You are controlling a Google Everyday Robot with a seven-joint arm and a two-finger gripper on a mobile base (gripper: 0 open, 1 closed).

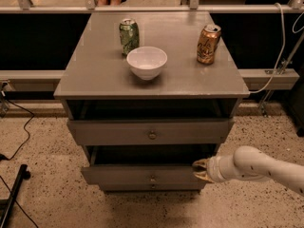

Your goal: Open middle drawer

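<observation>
Grey cabinet (pixel 95 75), two drawers (pixel 109 133); middle drawer (pixel 123 175) out. Atop: one bowl (pixel 147 61), two cans: green can (pixel 128 36), gold can (pixel 208 43). Gripper (pixel 200 170) at middle drawer's right end, jaws apart.

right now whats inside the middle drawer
The middle drawer shows only dark shadow behind its front; the top drawer covers the rest. The gripper is at the middle drawer's right end.

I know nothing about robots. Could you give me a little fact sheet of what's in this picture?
Furniture: grey wooden cabinet with two drawers
On top: white round bowl; green drink can; orange-brown drink can
Middle drawer: grey wooden drawer with small round metal knob, pulled partly out
Gripper: robot's gripper, at the right end of that drawer's front
Arm: white robot arm, reaching in from the right
</observation>
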